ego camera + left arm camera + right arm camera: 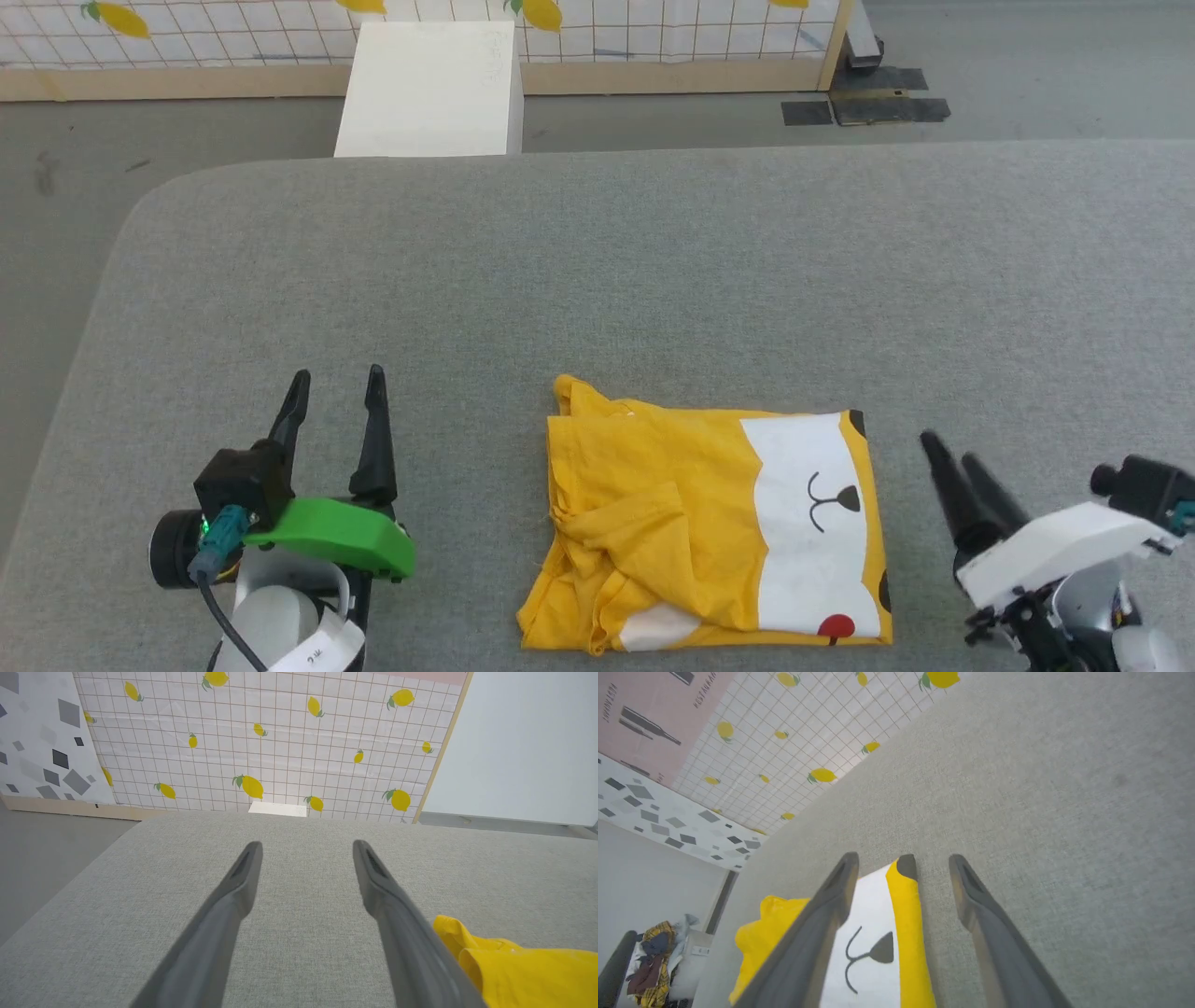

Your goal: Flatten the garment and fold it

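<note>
Found near the front edge of the grey padded table (pixel 597 280), between the two grippers and touching neither: one garment (pixel 672 523), folded to a rough rectangle. Bright yellow, with one white panel bearing a small dark nose and mouth, one red dot at the lower edge, two dark patches along the right edge, and a rumpled sleeve heaped over the left half. Counted besides: one left gripper (pixel 338 373), fingers spread wide with nothing held, and one right gripper (pixel 948 448), likewise parted and empty, near the garment's right edge.
</note>
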Available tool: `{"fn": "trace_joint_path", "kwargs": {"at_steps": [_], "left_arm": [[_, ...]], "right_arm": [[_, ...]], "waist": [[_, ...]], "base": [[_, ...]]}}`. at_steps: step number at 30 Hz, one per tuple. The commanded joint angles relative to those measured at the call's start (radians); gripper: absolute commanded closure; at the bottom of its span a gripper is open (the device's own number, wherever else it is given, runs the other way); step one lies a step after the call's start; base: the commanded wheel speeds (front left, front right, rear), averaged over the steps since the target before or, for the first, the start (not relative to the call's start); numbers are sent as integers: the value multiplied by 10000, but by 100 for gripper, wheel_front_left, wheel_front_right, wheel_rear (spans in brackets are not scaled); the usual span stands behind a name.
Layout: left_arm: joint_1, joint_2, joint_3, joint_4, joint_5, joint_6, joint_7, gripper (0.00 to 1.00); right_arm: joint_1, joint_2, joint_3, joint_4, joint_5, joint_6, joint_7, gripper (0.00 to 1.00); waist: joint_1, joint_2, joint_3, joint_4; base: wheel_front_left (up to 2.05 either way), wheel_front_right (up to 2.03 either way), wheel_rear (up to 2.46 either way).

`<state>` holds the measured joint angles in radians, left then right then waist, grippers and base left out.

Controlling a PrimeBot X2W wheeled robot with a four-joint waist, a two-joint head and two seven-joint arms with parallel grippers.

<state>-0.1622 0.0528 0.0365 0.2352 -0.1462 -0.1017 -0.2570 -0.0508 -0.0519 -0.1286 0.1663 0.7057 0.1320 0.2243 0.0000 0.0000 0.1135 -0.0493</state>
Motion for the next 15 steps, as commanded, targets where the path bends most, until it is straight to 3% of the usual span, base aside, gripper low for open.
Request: {"fn": "trace_joint_path", "kwargs": {"at_steps": [1, 7, 15], "left_arm": [[132, -25, 0, -22, 41, -60, -47, 0], [136, -25, 13, 0, 40, -74, -47, 0], [32, -26, -98, 61, -34, -71, -47, 0]], "right_arm": [[115, 16, 8, 219, 238, -13, 266, 0], [95, 16, 381, 934, 444, -13, 1500, 0], [-439, 16, 1368, 1591, -610, -13, 3078, 0]], "waist": [[0, 0, 6, 15], [0, 0, 57, 94], [0, 0, 196, 292]], "base": [[0, 0, 0], [0, 0, 0], [0, 0, 0]]}}
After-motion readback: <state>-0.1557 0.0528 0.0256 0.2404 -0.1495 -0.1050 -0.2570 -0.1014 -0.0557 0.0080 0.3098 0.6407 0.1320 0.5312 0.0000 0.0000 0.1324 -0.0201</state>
